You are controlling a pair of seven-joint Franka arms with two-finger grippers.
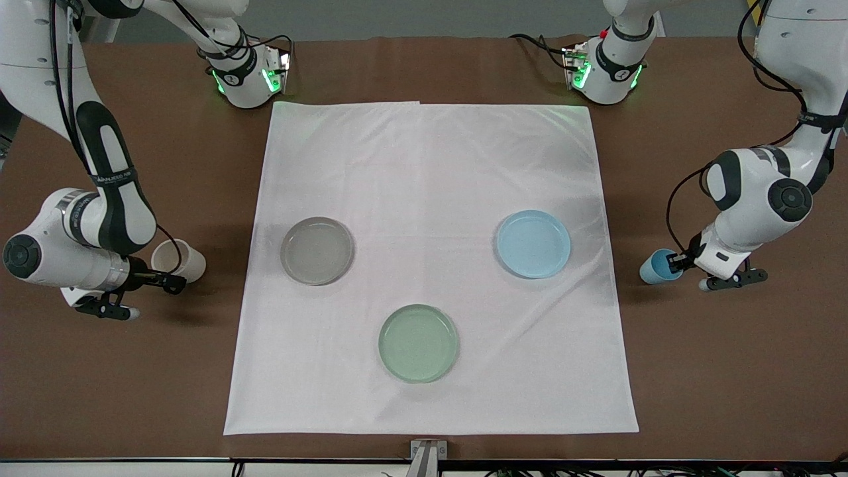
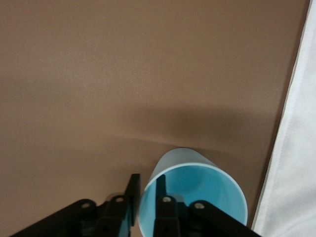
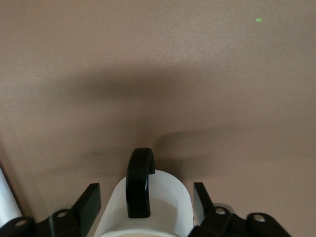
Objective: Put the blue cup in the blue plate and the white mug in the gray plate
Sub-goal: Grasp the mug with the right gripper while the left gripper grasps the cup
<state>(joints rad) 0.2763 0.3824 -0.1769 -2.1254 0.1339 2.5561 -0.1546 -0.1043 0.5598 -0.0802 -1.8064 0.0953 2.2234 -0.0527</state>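
The blue cup (image 1: 656,267) stands upright on the bare table beside the cloth, at the left arm's end, its mouth toward the gripper. My left gripper (image 1: 676,264) is closing on its rim. In the left wrist view the gripper (image 2: 147,190) has one finger inside the cup (image 2: 197,187) and one outside. The white mug (image 1: 180,261) stands upright too at the right arm's end. My right gripper (image 1: 169,270) is open around its body. In the right wrist view the gripper (image 3: 145,195) has its open fingers on either side of the mug (image 3: 168,202), black handle up. The blue plate (image 1: 533,243) and gray plate (image 1: 317,250) are empty.
A white cloth (image 1: 430,165) covers the middle of the brown table (image 1: 729,371), and all three plates sit on it. A pale green plate (image 1: 418,342) lies nearer the front camera, between the two others. The cloth's edge shows in the left wrist view (image 2: 296,163).
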